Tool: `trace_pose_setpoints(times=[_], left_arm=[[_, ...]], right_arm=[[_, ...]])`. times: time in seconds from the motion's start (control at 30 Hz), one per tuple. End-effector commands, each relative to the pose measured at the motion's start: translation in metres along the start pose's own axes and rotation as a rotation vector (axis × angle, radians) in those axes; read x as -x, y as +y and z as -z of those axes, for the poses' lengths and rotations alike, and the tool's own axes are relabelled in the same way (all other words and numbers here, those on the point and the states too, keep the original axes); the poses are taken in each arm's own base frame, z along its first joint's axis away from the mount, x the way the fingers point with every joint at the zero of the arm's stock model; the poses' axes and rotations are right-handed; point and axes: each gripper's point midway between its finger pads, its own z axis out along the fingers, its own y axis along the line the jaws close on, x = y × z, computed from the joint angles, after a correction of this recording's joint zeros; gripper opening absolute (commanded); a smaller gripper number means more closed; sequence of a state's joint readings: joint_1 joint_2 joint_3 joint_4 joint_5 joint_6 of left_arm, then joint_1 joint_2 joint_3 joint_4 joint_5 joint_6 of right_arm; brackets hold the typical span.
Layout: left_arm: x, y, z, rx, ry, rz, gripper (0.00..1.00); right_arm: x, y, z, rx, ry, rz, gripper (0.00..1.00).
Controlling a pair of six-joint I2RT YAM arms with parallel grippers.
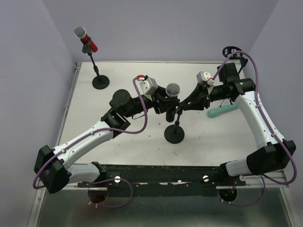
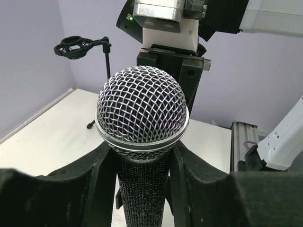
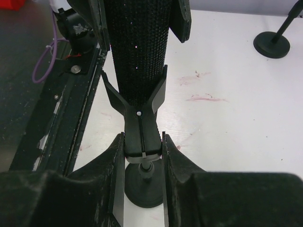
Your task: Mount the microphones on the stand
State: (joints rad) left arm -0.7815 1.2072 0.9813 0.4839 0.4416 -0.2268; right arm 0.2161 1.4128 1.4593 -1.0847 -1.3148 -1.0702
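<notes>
A black microphone [image 1: 173, 90] with a grey mesh head [image 2: 142, 111] stands upright in the clip [image 3: 143, 137] of the middle stand [image 1: 174, 134]. My left gripper [image 2: 142, 184] is shut on its black body just under the head. From the other side, my right gripper [image 3: 143, 156] is shut on the stand's clip, beside the microphone's body. A red microphone [image 1: 85, 40] sits in the far-left stand [image 1: 100, 82]. The mint-green microphone [image 1: 222, 111] lies flat on the table under my right arm.
An empty stand with a round shock mount [image 1: 232, 49] rises at the back right corner and also shows in the left wrist view as a mount [image 2: 75, 47]. Purple walls close the table [image 1: 123, 142] on three sides. A black rail [image 1: 161, 172] runs along the near edge.
</notes>
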Motion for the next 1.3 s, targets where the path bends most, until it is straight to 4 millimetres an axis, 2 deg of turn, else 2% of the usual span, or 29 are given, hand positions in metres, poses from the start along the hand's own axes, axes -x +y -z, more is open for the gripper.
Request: trace_pose_setpoints(times=[0.0,0.27,0.37,0.43,0.67,0.8,0.83,1.03,1.13,1.27], left_arm=[[0.014,-0.002,-0.004,-0.019,-0.081,-0.040,0.00],[-0.003,0.000,-0.010,-0.040,-0.083,-0.032,0.00],[-0.006,0.000,-0.011,-0.045,-0.075,-0.031,0.00],[-0.008,0.000,-0.011,-0.044,-0.071,-0.033,0.00],[-0.010,0.001,-0.006,-0.028,-0.071,-0.033,0.00],[-0.009,0.002,-0.002,-0.009,-0.076,-0.031,0.04],[-0.007,0.003,-0.001,-0.004,-0.080,-0.033,0.09],[0.000,0.006,0.005,0.040,-0.085,-0.023,0.68],[0.009,0.008,0.009,0.071,-0.096,-0.028,0.85],[0.017,0.009,0.021,0.104,-0.098,-0.072,0.97]], right_arm=[[-0.004,0.008,-0.002,0.021,0.006,-0.059,0.08],[-0.004,0.008,-0.002,0.023,0.003,-0.058,0.06],[-0.004,0.007,-0.002,0.022,0.006,-0.061,0.09],[-0.006,0.007,-0.003,0.022,0.006,-0.064,0.25],[-0.004,0.007,-0.003,0.022,0.004,-0.065,0.69],[-0.004,0.007,-0.003,0.020,0.003,-0.069,0.89],[-0.004,0.007,-0.002,0.019,0.002,-0.072,0.91],[-0.005,0.006,-0.003,0.015,0.006,-0.069,1.00],[-0.007,0.003,-0.003,0.002,0.014,-0.074,1.00],[-0.007,-0.003,-0.002,-0.019,0.018,-0.081,0.99]])
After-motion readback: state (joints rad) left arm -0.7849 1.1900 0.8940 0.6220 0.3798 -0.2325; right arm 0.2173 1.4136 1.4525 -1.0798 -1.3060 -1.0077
